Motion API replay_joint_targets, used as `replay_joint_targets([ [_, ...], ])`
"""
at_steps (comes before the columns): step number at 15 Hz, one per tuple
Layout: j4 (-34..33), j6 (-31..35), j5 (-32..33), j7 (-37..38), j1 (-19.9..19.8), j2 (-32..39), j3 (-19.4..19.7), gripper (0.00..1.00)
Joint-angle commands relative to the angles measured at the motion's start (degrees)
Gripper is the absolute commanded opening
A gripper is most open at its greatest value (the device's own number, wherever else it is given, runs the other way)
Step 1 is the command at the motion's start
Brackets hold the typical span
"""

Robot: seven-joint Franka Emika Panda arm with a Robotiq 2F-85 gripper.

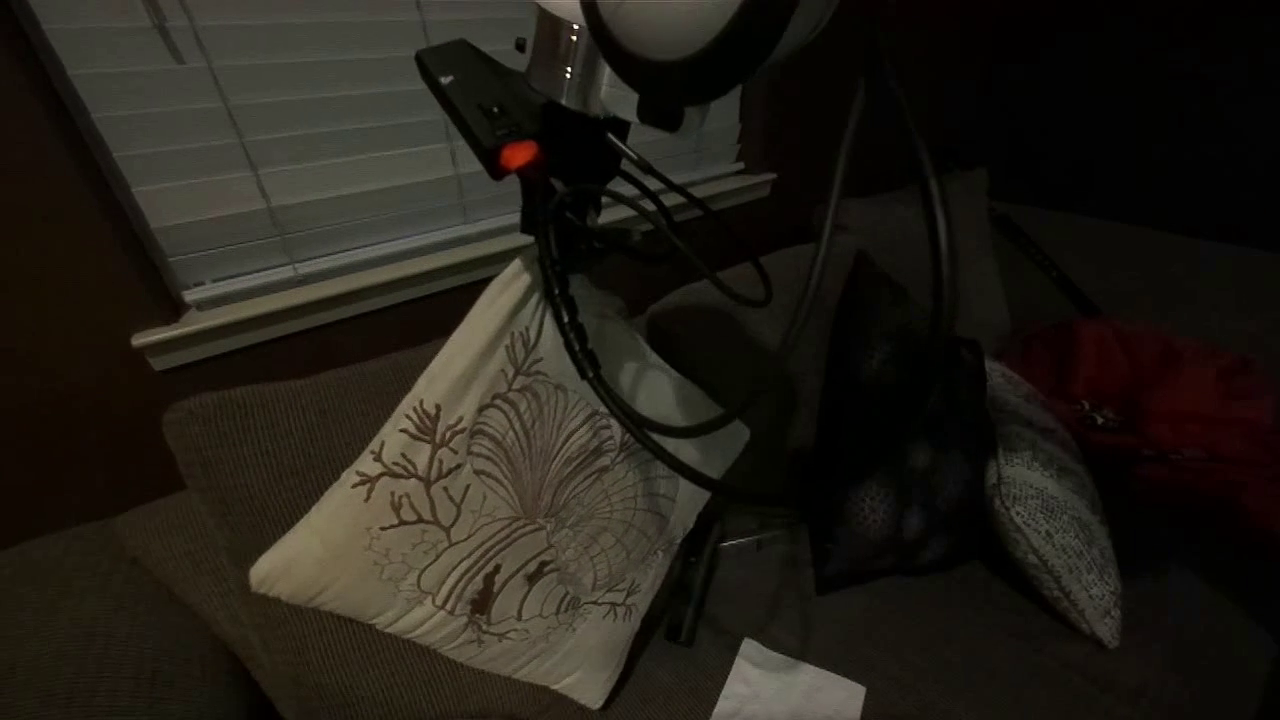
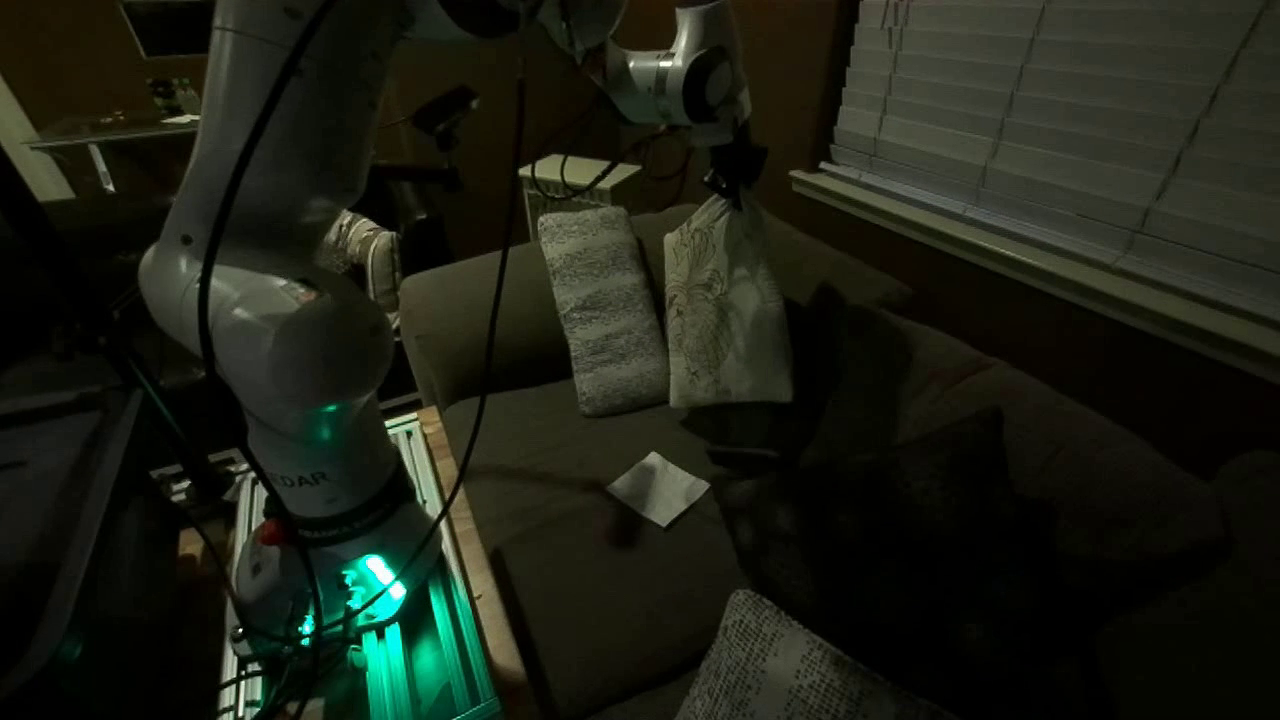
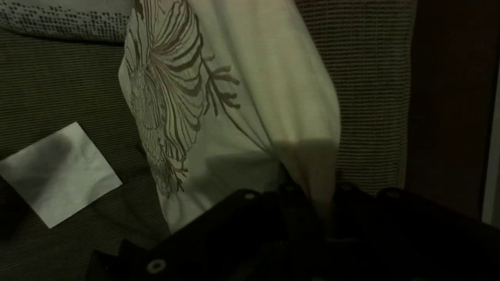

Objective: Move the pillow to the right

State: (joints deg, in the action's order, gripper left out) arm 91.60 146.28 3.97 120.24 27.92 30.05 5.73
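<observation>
Cream pillow with coral-and-shell print (image 1: 500, 520), suspended from the gripper (image 3: 317, 195) above or on the back part of the sofa seat (image 2: 590, 600), before the backrest (image 1: 270, 430) and towards the corner it makes with the armrest (image 2: 480, 320). In the wrist view we find the fingers pinching a gathered upper corner of the pillow, whose body hangs tilted below. We cannot tell whether its lowest edge bears on the sofa seat.

We take the step in hand to be the carry. Chief hazard, slip: with only one bunched corner held, the pillow's weight or an abrupt start could draw the cloth out. Second, collision: if rightward is reckoned facing the backrest, the dark patterned pillow (image 1: 890, 500) lies that way, and a low path could snag or topple it. Third, disturbance: a swing could knock the grey-and-white pillow (image 2: 607, 315) or sweep the white sheet (image 3: 62, 175) along. In an exterior view a cable (image 1: 572, 335) loops before the print; we would expect it to catch if drawn taut.
</observation>
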Motion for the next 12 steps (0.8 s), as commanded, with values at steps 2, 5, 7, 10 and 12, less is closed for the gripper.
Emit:
replay_joint_targets([
  [2, 0.46, -0.88, 3.33, 3.46, -0.62, -1.28, -0.32, 0.03],
  [5, 5.36, -3.68, 8.94, 8.19, 1.48, -7.22, 1.94, 0.03],
  [7, 8.51, -7.05, 14.02, 14.04, 2.79, -11.84, 2.83, 0.03],
  [10, 10.89, -13.41, 24.36, 25.10, 2.84, -18.51, 2.40, 0.03],
  [12, 12.10, -19.82, 30.19, 31.46, 0.96, -23.35, 0.18, 0.03],
])
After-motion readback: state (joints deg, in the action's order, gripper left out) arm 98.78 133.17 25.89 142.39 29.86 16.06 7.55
